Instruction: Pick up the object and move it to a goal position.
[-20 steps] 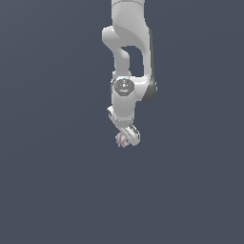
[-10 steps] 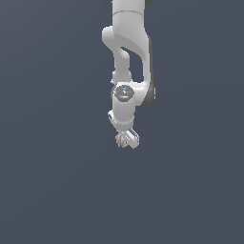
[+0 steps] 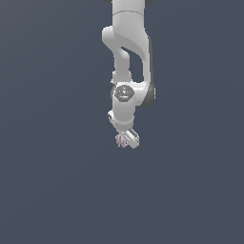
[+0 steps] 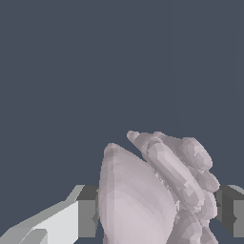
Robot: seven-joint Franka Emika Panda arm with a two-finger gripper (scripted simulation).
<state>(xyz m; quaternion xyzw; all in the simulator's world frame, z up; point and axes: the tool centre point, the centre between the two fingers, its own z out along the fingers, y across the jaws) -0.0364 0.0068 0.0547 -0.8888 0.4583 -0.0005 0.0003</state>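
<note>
The white Panda arm [image 3: 127,43] enters at the top centre of the exterior view and hangs almost straight down, ending just below the middle of the frame. Its upper link bulges toward the frame's left, a round joint cap [image 3: 124,92] with a dark face sits below it, and the wrist section under that leans slightly toward the lower right. At the very end is the gripper [image 3: 127,139], pointing downward, with only plain dark blue-grey ground [image 3: 57,181] behind and around it.

The jaws are closed in on the object [image 3: 121,139], which shows in the exterior view as a tiny pale pinkish-grey nub at the fingertips, on their left side, just below the frame's centre. The wrist view shows it far larger: the object [image 4: 152,190] fills the lower centre of that picture, lodged between the two dark grey finger pads [image 4: 88,212], one on either side. It is lumpy and faceted, one broad smooth lobe tapering to a blunt point, beside a cluster of rounded, finger-like knobs.
</note>
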